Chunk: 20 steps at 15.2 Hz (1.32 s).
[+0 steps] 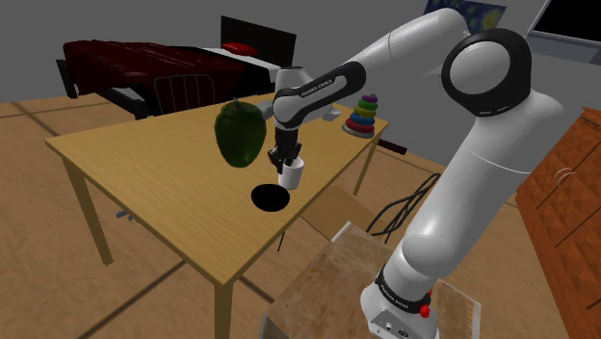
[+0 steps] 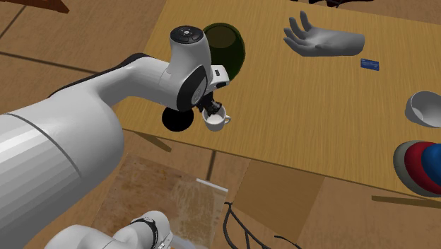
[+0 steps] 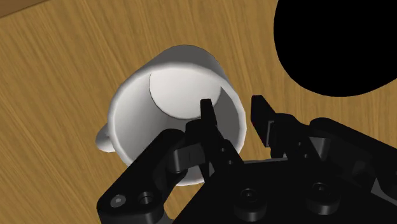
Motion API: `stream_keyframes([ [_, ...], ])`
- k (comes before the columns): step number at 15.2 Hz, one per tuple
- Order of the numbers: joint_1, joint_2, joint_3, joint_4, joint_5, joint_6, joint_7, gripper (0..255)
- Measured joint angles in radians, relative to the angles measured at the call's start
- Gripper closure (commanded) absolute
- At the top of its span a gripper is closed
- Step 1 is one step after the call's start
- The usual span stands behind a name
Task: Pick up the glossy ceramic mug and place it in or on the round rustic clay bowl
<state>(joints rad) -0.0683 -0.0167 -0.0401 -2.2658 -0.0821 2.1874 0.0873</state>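
A white mug (image 3: 172, 83) stands upright on the wooden table (image 1: 144, 183), its handle on the side away from the fingers. Right beside it lies the round bowl (image 1: 271, 197), drawn as a flat black disc (image 3: 337, 44). My black gripper (image 3: 232, 108) points straight down over the mug (image 1: 292, 176) and straddles its rim: one finger is inside the cup, the other outside the wall. The fingers stand close together, and a thin gap still shows between the outer finger and the wall. From the second exterior view, the mug (image 2: 215, 120) sits under the gripper (image 2: 210, 109), next to the bowl (image 2: 177, 119).
A large dark green pepper-shaped object (image 1: 239, 133) stands just behind the mug. A grey hand model (image 2: 321, 37), a small blue card (image 2: 369, 64) and a white bowl (image 2: 424, 107) lie farther along the table. A ring-stacking toy (image 1: 363, 116) stands at the far corner. The table edge runs close by the bowl.
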Motion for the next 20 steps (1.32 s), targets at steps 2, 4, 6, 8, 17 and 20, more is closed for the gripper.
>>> stream_keyframes([
  [2,0.000,0.000,0.000,0.000,0.000,0.000,0.000,255],
  [4,0.000,0.000,0.000,0.000,0.000,0.000,0.000,255],
  [6,0.000,0.000,0.000,0.000,0.000,0.000,0.000,255],
  [8,0.000,0.000,0.000,0.000,0.000,0.000,0.000,255],
  [17,0.002,-0.050,0.002,0.053,0.003,-0.102,-0.005,255],
  [20,0.002,-0.065,0.002,0.079,0.005,-0.144,-0.008,255],
])
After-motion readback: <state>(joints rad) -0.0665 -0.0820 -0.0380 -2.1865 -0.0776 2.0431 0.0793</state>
